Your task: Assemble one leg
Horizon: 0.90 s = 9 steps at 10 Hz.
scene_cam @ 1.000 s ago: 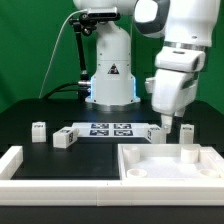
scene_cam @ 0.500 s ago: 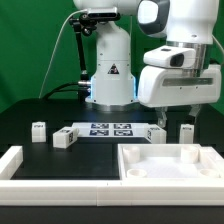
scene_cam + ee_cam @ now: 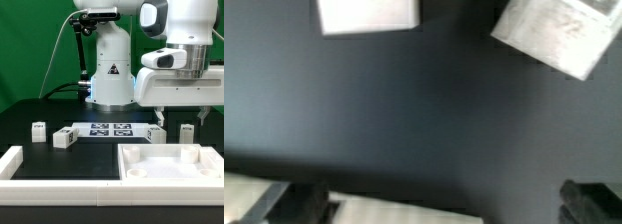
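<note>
Several small white legs with tags stand on the black table: two at the exterior view's left (image 3: 38,131) (image 3: 63,138), one by the marker board's right end (image 3: 152,133) and one further right (image 3: 186,132). My gripper (image 3: 183,118) hangs above those two right-hand legs, turned broadside, with its jaws wide apart and nothing between them. In the wrist view my gripper (image 3: 446,205) shows two dark fingertips (image 3: 304,205) far apart over dark table. Two blurred white pieces (image 3: 367,15) (image 3: 562,35) lie beyond them. I cannot tell which of these are legs.
The large white tray-like part (image 3: 135,168) lies at the front right. Long white rails (image 3: 12,160) run along the front and left. The marker board (image 3: 110,129) lies mid-table before the robot base (image 3: 110,75). A white edge (image 3: 402,210) shows by my fingertips.
My gripper has stayed just above the legs at the right and has turned broadside to the exterior camera. The legs and other parts have not moved.
</note>
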Motion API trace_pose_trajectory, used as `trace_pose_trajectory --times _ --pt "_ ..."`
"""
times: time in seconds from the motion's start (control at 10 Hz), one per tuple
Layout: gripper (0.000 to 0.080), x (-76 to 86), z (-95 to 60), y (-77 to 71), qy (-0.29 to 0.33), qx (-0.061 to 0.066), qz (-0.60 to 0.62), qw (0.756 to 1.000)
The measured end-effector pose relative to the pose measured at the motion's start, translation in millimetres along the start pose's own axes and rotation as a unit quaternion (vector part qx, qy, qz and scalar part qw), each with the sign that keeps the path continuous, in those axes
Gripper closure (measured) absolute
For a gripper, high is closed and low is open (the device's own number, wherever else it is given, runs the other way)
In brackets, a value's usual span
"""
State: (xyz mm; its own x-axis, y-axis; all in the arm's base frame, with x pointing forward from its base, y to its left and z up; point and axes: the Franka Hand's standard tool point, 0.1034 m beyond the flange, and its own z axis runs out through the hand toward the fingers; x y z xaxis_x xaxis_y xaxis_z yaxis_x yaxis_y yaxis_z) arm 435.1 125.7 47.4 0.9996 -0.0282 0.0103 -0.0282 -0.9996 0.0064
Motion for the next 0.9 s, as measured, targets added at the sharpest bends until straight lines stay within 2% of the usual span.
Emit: trace_pose_trajectory --times 0.3,0.4,0.6,0.7,0.8,0.9 --pt "0.0151 -11.4 4.3 -6.4 -0.011 0.016 0.135 0.991" --pt "0.0151 -10.9 3.9 -7.9 -0.011 0.018 0.141 0.99" --pt "0.0151 -11.8 3.9 -5.9 -0.024 0.015 0.133 0.991" --pt "0.0151 -12.2 2.1 -12.3 -0.022 0.016 0.125 0.992" --pt "0.0151 -16.0 2.7 -13.6 -0.037 0.012 0.12 0.992" --pt "0.0151 -20.4 1.4 -12.2 -0.079 0.007 0.108 0.991"
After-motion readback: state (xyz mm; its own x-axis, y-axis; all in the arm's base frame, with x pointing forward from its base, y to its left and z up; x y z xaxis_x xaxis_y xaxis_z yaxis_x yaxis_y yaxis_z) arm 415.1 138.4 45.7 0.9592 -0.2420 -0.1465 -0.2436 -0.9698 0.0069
